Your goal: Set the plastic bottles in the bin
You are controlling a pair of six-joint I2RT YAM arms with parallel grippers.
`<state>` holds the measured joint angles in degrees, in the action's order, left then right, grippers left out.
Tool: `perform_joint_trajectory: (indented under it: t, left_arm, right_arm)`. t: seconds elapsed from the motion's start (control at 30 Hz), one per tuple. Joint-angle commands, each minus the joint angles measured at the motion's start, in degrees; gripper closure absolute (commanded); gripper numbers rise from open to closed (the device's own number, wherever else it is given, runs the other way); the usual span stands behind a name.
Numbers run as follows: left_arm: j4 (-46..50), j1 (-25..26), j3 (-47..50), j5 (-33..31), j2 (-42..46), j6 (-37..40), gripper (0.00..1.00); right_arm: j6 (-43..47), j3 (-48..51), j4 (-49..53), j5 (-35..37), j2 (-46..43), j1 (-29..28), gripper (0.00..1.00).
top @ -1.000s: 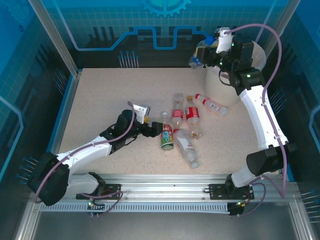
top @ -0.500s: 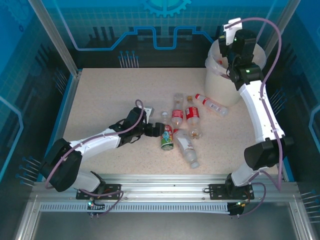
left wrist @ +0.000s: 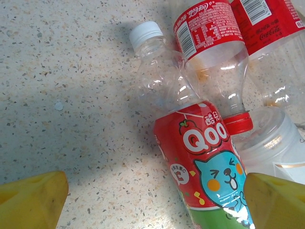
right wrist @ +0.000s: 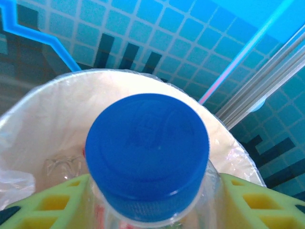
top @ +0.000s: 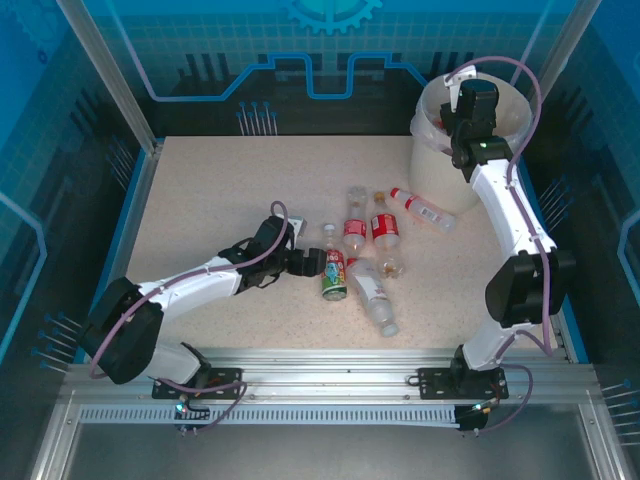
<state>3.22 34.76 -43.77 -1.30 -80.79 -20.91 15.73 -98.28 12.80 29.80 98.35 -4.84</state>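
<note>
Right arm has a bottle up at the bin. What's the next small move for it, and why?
Probably open the right pincer and let the blue-capped bottle drop. The wrist view shows the bottle clamped in the pincer with the lined bin spreading below it. The overhead view puts the pincer above the bin's mouth, inside the rim, so a release should land it inside.

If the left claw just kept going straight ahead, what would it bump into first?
Most likely the Qoo bottle, which lies just ahead between the open jaws of the left gripper; exact depth is hard to judge.
</note>
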Motion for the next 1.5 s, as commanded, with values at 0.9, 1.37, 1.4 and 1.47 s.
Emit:
perform_joint_trajectory:
  t: [0.9,1.37,1.4,1.47]
  left_arm:
    - [7.07,2.79,-4.66,-1.42,-2.16,-1.86,0.01]
    - [8.56,4.43,-6.08,-0.07,-2.27,-4.49,0.01]
    - [8.92,4.63,-6.21,-0.31,-1.99,-4.89,0.01]
    - [9.5,5.08,-6.22,-0.54,-1.39,-6.37,0.01]
  right_arm:
    - [-11.15,-10.82,16.75,-8.96,10.43,5.74,0.06]
    - [-9.84,-5.36,12.04,-9.15,-1.93,4.02,0.0]
    - [-9.84,-4.47,11.3,-9.06,-3.0,3.92,0.0]
    - [-9.8,-3.02,10.12,-9.06,-5.59,3.39,0.0]
